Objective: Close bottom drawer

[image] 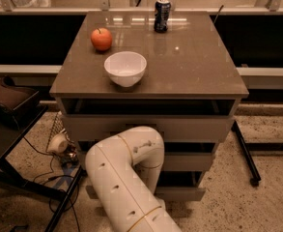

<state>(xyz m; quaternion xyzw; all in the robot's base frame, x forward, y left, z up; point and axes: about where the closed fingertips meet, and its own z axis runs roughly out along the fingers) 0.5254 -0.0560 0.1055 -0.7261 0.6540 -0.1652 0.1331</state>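
The cabinet (pixel 194 66) has three pale drawer fronts. The bottom drawer (pixel 185 193) is the lowest strip, and only the parts either side of my arm show. It seems to stand slightly forward of the middle drawer (pixel 189 162), with a dark gap above it. Its handle is hidden. My white arm (pixel 126 173) rises from the bottom edge, bends at an elbow in front of the middle drawer, and turns down toward the cabinet. The gripper is hidden behind that elbow, somewhere in front of the lower drawers.
On the cabinet top stand an apple (pixel 101 38), a white bowl (pixel 125 67) and a soda can (pixel 162 15). A dark stand (pixel 10 105) and cables (pixel 49 178) lie on the floor to the left. A black wheeled leg (pixel 245 153) runs along the right.
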